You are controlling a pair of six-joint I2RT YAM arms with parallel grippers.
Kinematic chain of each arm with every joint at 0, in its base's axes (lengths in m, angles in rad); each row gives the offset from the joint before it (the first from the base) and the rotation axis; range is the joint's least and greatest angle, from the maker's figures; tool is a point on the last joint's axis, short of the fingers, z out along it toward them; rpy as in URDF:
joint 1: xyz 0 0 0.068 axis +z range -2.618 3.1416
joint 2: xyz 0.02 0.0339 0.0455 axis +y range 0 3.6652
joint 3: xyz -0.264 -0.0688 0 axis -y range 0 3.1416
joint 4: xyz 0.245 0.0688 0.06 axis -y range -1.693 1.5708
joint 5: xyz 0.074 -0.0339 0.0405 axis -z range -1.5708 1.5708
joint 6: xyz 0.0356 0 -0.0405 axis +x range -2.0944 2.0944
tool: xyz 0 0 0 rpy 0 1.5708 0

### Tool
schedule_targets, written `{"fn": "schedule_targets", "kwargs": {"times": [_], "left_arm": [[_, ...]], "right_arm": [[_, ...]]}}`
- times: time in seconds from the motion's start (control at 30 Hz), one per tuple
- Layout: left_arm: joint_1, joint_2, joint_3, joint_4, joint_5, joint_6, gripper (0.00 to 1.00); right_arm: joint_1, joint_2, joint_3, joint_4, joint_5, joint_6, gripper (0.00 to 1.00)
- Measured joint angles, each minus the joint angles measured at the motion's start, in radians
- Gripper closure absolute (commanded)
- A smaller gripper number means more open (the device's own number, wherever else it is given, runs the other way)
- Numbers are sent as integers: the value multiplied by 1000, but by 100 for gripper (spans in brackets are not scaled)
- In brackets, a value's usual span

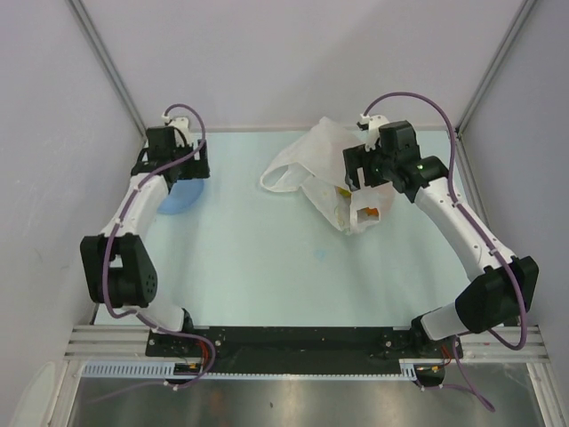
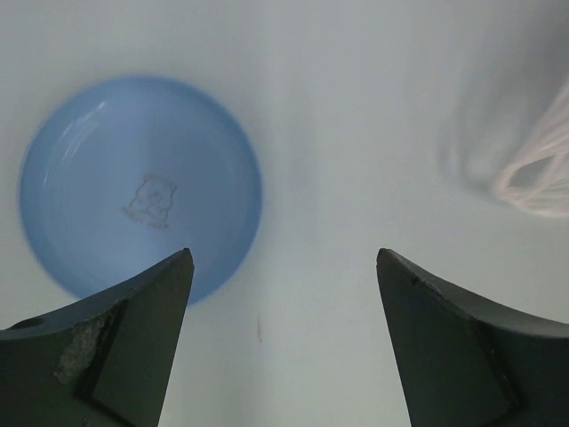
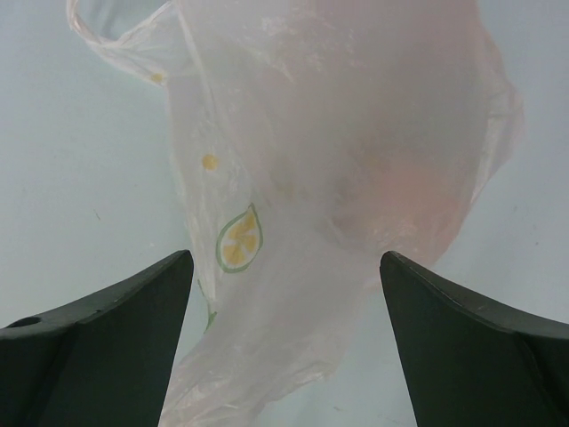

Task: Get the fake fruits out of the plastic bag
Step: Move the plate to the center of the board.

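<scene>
Plastic bag directly below right hand

Left pincer and right pincer gape wide.

I saw the plastic bag lying crumpled on the back part of the table, a little right of centre. It was thin, translucent and white, with one handle loop spread flat toward the left. The fake fruits sat inside it. Through the film I made out only orange and yellow patches, and up close a blurred pinkish-orange mass.
</scene>
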Motion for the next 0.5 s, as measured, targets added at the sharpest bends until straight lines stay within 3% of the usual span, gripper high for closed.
{"fn": "schedule_targets", "kwargs": {"times": [0.03, 0.07, 0.3, 0.5], "left_arm": [[21, 23, 0, -29, -10, -6, 6], [31, 42, 1, -53, -19, -10, 6], [15, 201, -10, -140, -46, 78, 14], [14, 246, -28, -134, -108, 186, 22]], "right_arm": [[-3, -3, 0, 2, -3, -2, 8], [-8, -4, 0, 3, -7, -3, 8], [-11, 5, 0, 9, -26, -4, 8], [-11, 26, 0, 14, -33, -7, 7]]}}
